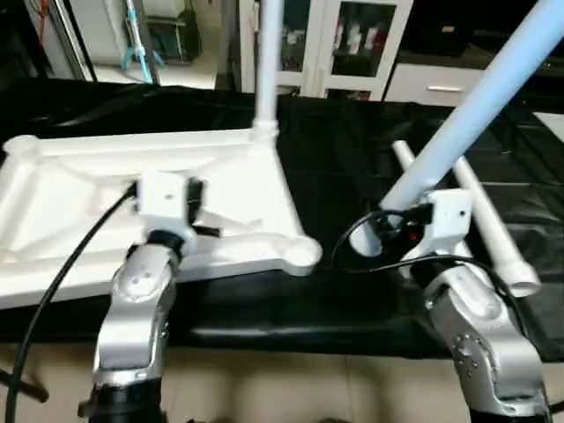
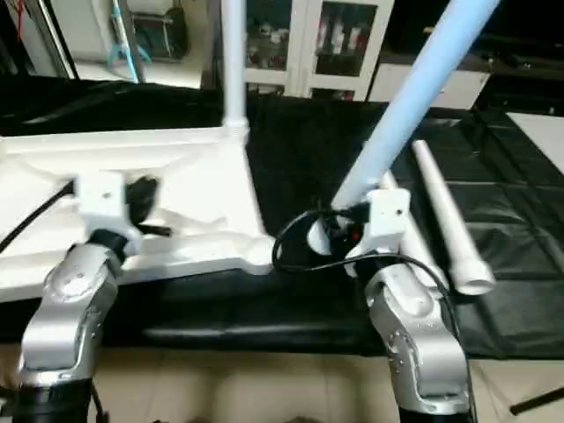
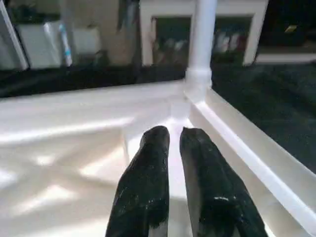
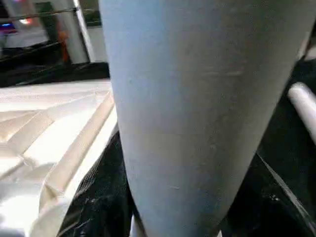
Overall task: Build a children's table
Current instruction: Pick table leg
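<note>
The children's table's white tabletop (image 1: 79, 220) lies upside down on the black-covered bench, its ribs facing up. One white leg (image 1: 267, 62) stands upright in the far right corner socket. The near right corner socket (image 1: 304, 253) holds nothing. My left gripper (image 3: 174, 140) hovers over the ribbed underside near that upright leg, its fingers nearly together with nothing between them. My right gripper (image 1: 392, 231) is shut on the thick end of a second leg (image 1: 480, 101), which tilts up and away to the right, just right of the tabletop's near corner. This leg (image 4: 197, 123) looms close in the right wrist view.
Another white leg (image 1: 493, 233) lies on the black cover (image 1: 335, 167) right of my right gripper, thick end toward me. White cabinets (image 1: 352, 35) stand behind the bench. A black cable (image 1: 62, 273) runs along my left forearm.
</note>
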You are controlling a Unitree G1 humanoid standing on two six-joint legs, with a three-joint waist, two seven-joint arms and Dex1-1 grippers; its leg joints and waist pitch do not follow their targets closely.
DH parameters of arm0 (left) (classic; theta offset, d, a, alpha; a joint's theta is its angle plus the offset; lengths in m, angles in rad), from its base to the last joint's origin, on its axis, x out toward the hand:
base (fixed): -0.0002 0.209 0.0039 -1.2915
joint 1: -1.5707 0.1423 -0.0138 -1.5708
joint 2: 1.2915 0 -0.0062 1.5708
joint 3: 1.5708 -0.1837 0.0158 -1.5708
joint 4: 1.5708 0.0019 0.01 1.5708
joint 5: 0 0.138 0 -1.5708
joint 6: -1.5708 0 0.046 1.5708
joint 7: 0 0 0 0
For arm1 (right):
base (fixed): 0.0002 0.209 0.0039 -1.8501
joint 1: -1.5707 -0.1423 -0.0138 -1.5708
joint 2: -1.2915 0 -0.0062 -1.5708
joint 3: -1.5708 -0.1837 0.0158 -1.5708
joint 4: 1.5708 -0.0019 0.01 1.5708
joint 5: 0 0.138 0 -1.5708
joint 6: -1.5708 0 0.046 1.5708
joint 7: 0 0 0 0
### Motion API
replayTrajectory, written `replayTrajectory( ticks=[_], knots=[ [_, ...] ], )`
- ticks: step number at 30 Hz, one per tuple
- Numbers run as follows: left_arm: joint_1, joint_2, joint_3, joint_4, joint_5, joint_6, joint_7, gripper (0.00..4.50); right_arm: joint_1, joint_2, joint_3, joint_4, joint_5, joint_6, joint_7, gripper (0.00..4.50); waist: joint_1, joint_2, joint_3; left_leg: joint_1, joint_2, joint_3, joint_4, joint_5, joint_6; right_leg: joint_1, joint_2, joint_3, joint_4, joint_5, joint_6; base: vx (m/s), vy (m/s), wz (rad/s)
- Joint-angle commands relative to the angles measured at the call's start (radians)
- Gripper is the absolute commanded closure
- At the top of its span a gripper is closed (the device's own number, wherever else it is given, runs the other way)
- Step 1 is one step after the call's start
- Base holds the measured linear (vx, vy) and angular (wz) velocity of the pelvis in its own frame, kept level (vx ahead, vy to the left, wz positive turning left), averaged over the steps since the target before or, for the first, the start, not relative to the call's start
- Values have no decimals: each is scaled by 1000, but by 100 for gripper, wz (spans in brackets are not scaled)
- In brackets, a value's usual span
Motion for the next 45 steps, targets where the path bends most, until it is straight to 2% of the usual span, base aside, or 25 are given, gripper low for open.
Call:
replayTrajectory(
  ticks=[1, 3, 4, 5, 6, 7, 9, 17, 18, 21, 22, 23, 26, 27, 30, 31, 33, 35, 36, 37, 40, 41, 42, 43, 45],
  knots=[
    [17, 4, -26, -60, 26, 34, 9, 382, -31, -26, 22, 46, 1, -11, 55, 263, 15, -7, -54, -21, -130, 18, 61, -170, 56, 84, -127, 56, -202, -218, -197, -17, -181, -9],
    [23, -5, -30, -65, 19, 50, 8, 382, -43, -55, 40, 74, -22, -18, 80, 263, 17, 29, -56, -10, -109, -5, -22, -160, 87, 110, -133, 72, -223, -296, -48, -55, -161, 3],
    [33, 8, -64, -82, 2, 0, -21, 382, -72, -119, 65, 126, -58, -36, 145, 263, 10, 89, -63, 36, 121, -154, -175, 7, 220, 96, -80, -6, -144, -215, 248, -61, -105, 11],
    [30, 11, -64, -83, -7, -3, -27, 382, -75, -126, 66, 124, -62, -41, 149, 263, 2, 101, -84, 81, 226, -212, -199, 76, 298, 53, -90, 9, -19, -199, 274, -33, -111, -2],
    [26, 13, -63, -85, -15, -4, -33, 382, -78, -133, 67, 121, -67, -47, 151, 263, -10, 79, -83, 116, 217, -197, -167, 179, 347, -23, -107, 48, 32, -177, 244, 6, -62, -5],
    [20, 11, -64, -88, -22, 3, -34, 382, -79, -144, 63, 115, -68, -52, 155, 263, 5, 35, -73, 86, 46, -90, -84, 353, 342, -54, -148, 156, -6, 104, 90, -11, -126, 11],
    [-13, 19, -82, -37, -29, -15, -52, 382, -71, -96, -28, 14, 18, 6, 89, 263, 43, 10, -48, -2, -55, -47, -82, 99, 167, 45, -198, 189, -102, -24, 90, -90, -187, 20],
    [30, 10, -163, 24, -10, -63, -71, 382, -42, -51, -106, -80, 64, 4, 1, 263, -9, 29, -8, 139, -20, -44, -211, -590, -106, 55, -96, 58, -209, -761, 132, -70, -79, 4],
    [36, 11, -164, 20, -13, -59, -73, 382, -40, -52, -106, -78, 63, 1, 5, 263, -36, 45, 2, 149, 6, -61, -242, -743, -110, 81, -76, 11, -196, -643, 123, 0, 0, 0],
    [51, 33, -164, 1, -13, -46, -87, 382, -21, -45, -108, -73, 66, 18, 6, 263, -40, 48, 0, 120, 54, -73, -346, -916, -91, 139, -80, 43, -11, -196, 78, 0, 0, 0],
    [50, 39, -158, -3, -13, -47, -88, 382, -17, -48, -102, -75, 66, 25, 13, 263, -43, 7, 1, 145, -12, -46, -257, -764, -87, 103, -126, 89, -147, -513, 68, 0, 0, 0],
    [49, 46, -153, -7, -10, -48, -87, 382, -14, -50, -92, -77, 66, 28, 20, 263, -22, -9, -8, 103, -66, -14, -140, -400, -50, 136, -201, 128, -234, -940, 98, 103, -59, -8],
    [40, 48, -131, -14, -17, -31, -75, 382, -18, -54, -75, -70, 69, 46, 27, 263, 12, -11, -29, 12, -58, -39, -104, -92, 11, 208, -226, 181, -216, -854, 52, 74, -13, -6],
    [34, 47, -123, -15, -21, -25, -68, 382, -22, -58, -70, -61, 71, 50, 33, 263, 10, 13, -33, 31, -44, -29, -172, -7, 7, 185, -143, 103, -189, -613, -21, 111, -14, -4],
    [25, 45, -115, -30, -27, -12, -39, 382, -45, -77, -54, -18, 68, 35, 67, 263, -16, 48, -52, 107, 7, -72, -223, -59, 56, 136, -69, 52, -113, -257, -55, 132, 43, -1],
    [24, 48, -114, -32, -23, -7, -33, 382, -55, -80, -49, -4, 62, 32, 73, 263, -58, 55, -75, 223, 62, -154, -217, 69, 239, 39, -59, 39, -26, -93, -37, 165, 59, 6],
    [44, 50, -115, -49, -5, 1, -18, 382, -74, -88, -32, 19, 51, 29, 93, 263, -55, 24, -73, 239, 93, -176, -202, 245, 418, -20, -91, 71, 14, -82, 80, 154, 29, 8],
    [53, 57, -113, -67, 6, 6, -13, 382, -90, -86, -25, 32, 62, 46, 108, 263, 5, -45, -57, 12, -145, -45, -92, 46, 329, 177, -180, 163, -138, 85, 49, 128, -32, 13],
    [55, 56, -110, -71, 4, 10, -11, 382, -90, -87, -21, 31, 60, 43, 111, 263, 5, -45, -57, 12, -145, -45, -92, 46, 329, 177, -180, 163, -138, 85, 49, 176, -58, 41],
    [59, 54, -104, -83, 0, 19, -7, 382, -89, -89, -10, 29, 57, 38, 123, 263, 37, -28, -63, -61, -89, -77, -17, 1, 150, 239, -301, 116, -166, 52, 109, 111, -33, 41],
    [60, 56, -99, -92, -8, 32, -2, 382, -79, -95, 13, 25, 56, 29, 146, 263, 32, 20, -48, -38, -51, -83, -117, 97, 118, 250, -223, -5, -189, -57, 50, 119, 13, 52],
    [57, 59, -98, -92, -8, 33, 0, 382, -75, -94, 18, 22, 60, 23, 155, 263, -4, 58, -49, 78, -52, -173, -197, 114, 293, 197, -30, -82, -72, -158, 70, 193, 78, 57],
    [55, 61, -98, -93, -8, 34, 0, 382, -74, -94, 20, 21, 62, 21, 158, 263, -4, 58, -49, 78, -52, -173, -197, 114, 293, 197, -30, -82, -72, -158, 70, 218, 59, 41],
    [52, 66, -95, -95, -7, 33, 1, 382, -69, -87, 16, 17, 81, 32, 166, 263, -25, 47, -67, 194, 65, -222, -188, 43, 326, 43, -41, 20, 55, -210, 78, 218, 59, 41],
    [52, 67, -84, -98, -17, 27, -5, 382, -63, -88, 20, 20, 95, 39, 182, 263, 10, 39, -68, 163, 33, -185, -162, 431, 310, -12, -41, 52, 83, -81, 175, 126, 54, 19]
  ],
)
